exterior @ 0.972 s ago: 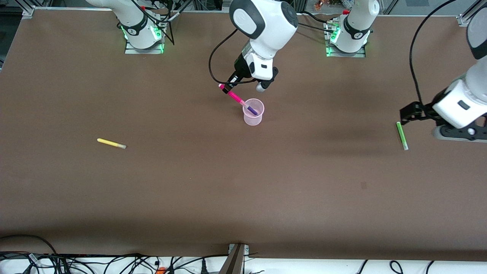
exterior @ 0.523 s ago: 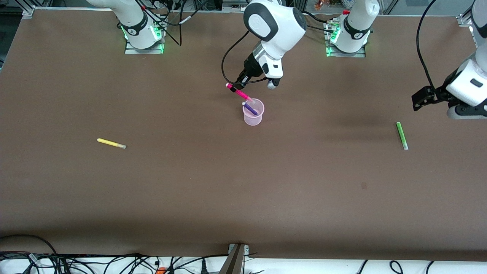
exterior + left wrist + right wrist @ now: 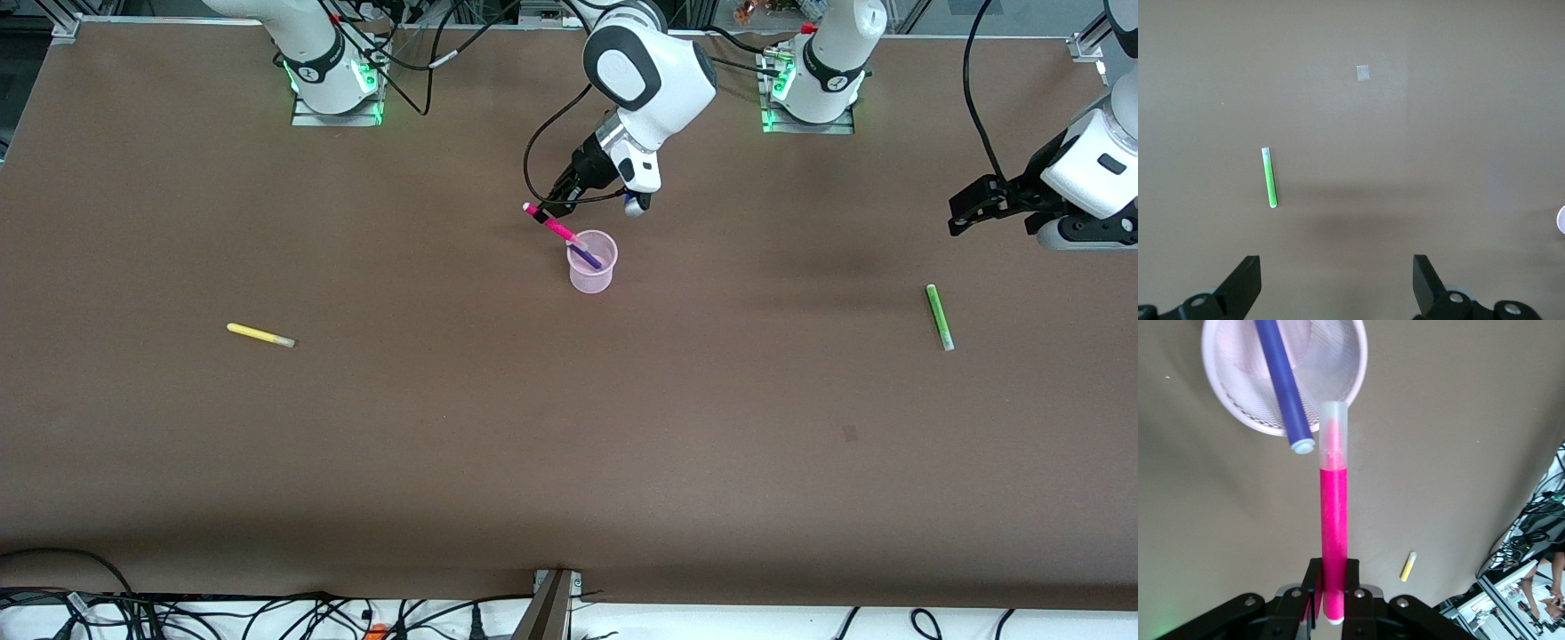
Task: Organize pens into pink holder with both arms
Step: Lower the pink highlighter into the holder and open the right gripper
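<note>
My right gripper (image 3: 544, 213) is shut on the magenta pen (image 3: 553, 224) near its end and holds it slanted, its pale tip at the rim of the pink holder (image 3: 592, 267). The right wrist view shows the gripper (image 3: 1333, 580), the pen (image 3: 1333, 520) and the holder (image 3: 1331, 367). The dark purple pen (image 3: 587, 258) leans inside the holder and also shows in the right wrist view (image 3: 1281, 380). The yellow pen (image 3: 260, 335) lies toward the right arm's end. The green pen (image 3: 939, 316) lies toward the left arm's end. My left gripper (image 3: 965, 209) hangs open above the table near the green pen (image 3: 1269, 179).
The two arm bases (image 3: 336, 89) (image 3: 809, 98) stand along the table's edge farthest from the front camera. A small pale square mark (image 3: 1363, 73) is on the table surface. Cables (image 3: 267, 613) lie past the table's nearest edge.
My left gripper has moved away from the green pen, which stays flat on the table. My right gripper has shifted slightly with the magenta pen above the holder.
</note>
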Controlling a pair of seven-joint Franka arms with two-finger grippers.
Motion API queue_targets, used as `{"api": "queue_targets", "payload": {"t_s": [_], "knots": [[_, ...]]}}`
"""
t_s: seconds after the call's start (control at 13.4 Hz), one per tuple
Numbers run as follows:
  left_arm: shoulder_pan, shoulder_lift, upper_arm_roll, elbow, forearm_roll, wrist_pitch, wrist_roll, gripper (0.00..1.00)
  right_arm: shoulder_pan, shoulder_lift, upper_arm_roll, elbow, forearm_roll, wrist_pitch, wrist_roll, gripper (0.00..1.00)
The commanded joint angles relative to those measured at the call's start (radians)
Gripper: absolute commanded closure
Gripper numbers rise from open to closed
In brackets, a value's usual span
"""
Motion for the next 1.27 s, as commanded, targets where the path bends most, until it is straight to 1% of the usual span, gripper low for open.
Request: {"api": "queue_targets", "payload": {"t_s": [0.0,0.3,0.52,0.82,0.9,0.97,1.05,1.12,1.2], "knots": [[-0.008,0.002,0.008,0.01,-0.017,-0.016,-0.005,0.0,0.015,0.026,-0.01,0.042,-0.021,0.0,-0.01,1.0],[-0.01,0.007,0.008,0.021,-0.015,-0.016,0.0,0.0,0.019,0.05,-0.01,0.053,-0.023,0.064,-0.008,1.0],[-0.004,0.042,0.015,0.039,-0.009,-0.016,-0.003,0.0,0.017,0.072,-0.011,0.055,-0.023,0.124,0.007,1.0],[-0.004,0.042,0.015,0.041,-0.009,-0.023,0.003,0.0,0.019,0.073,-0.011,0.055,-0.023,0.123,0.023,1.0],[-0.004,0.042,0.015,0.042,-0.007,-0.029,0.006,0.0,0.019,0.073,-0.011,0.053,-0.023,0.12,0.023,0.9],[-0.004,0.042,0.015,0.042,-0.007,-0.029,0.008,0.0,0.019,0.073,-0.011,0.055,-0.023,0.118,0.024,0.57],[-0.004,0.042,0.015,0.042,-0.009,-0.029,0.008,0.0,0.019,0.072,-0.011,0.053,-0.023,0.118,0.024,0.43],[-0.004,0.042,0.015,0.042,-0.007,-0.029,0.008,0.0,0.019,0.072,-0.011,0.055,-0.023,0.117,0.023,0.36],[-0.004,0.042,0.015,0.042,-0.007,-0.029,0.008,0.0,0.019,0.07,-0.011,0.055,-0.021,0.117,0.023,0.18]]}}
